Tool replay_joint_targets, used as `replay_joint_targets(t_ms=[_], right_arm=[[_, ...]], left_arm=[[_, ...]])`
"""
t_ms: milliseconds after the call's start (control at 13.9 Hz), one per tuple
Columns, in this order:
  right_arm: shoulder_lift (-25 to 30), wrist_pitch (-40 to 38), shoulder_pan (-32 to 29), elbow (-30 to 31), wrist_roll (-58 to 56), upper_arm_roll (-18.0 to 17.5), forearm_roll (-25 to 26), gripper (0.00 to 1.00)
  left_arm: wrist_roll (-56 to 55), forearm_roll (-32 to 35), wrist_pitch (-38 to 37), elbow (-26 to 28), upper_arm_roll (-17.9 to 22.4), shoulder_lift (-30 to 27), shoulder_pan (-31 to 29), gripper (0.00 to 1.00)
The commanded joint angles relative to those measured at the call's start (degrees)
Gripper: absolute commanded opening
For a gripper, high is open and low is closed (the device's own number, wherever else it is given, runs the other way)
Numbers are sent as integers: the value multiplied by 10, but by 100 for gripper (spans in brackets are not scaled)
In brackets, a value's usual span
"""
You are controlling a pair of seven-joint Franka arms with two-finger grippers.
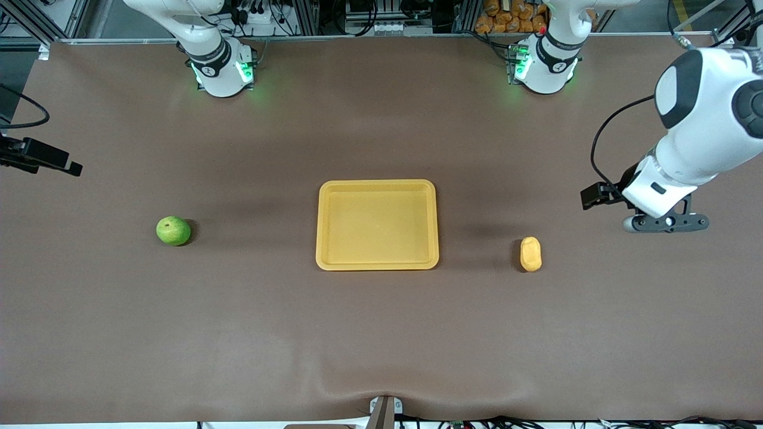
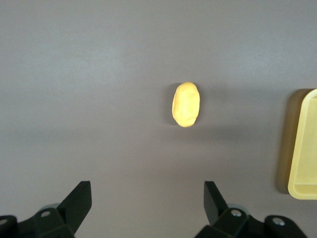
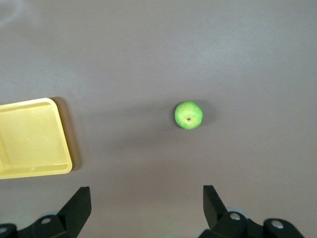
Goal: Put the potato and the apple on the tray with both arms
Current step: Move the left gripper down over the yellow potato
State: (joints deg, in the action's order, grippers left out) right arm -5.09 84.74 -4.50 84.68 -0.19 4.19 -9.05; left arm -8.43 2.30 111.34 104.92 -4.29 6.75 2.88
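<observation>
Potato (image 2: 186, 104) and apple (image 3: 188, 115) both lie untouched on the table, so I start from my two pincers. My left gripper (image 2: 147, 203) hangs with its fingers spread wide and empty, high over the left arm's end of the table, the potato lying on the cloth below it. My right gripper (image 3: 146, 208) is likewise spread and empty above the right arm's end, with the apple resting stem dimple up under it. In the front view the potato sits near the tray (image 1: 377, 266), toward the left arm's end, and the apple well apart from the tray, toward the right arm's end.

I judge both to be light, firm and smooth-skinned. The potato I would pinch across its narrow waist, fingers square to its long axis. The apple is round and may roll, so I would close across its widest middle, coming straight down.
</observation>
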Motion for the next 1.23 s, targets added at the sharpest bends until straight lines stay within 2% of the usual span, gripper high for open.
replay_joint_targets(t_ms=[0,1154], right_arm=[[-11,-2,-6,-15,8,-8,-9,100],[-15,-3,-5,-17,6,-8,-5,100]], left_arm=[[1,-5,27,7,-1,18,2,100],[-7,-5,171,22,-1,131,14,100]])
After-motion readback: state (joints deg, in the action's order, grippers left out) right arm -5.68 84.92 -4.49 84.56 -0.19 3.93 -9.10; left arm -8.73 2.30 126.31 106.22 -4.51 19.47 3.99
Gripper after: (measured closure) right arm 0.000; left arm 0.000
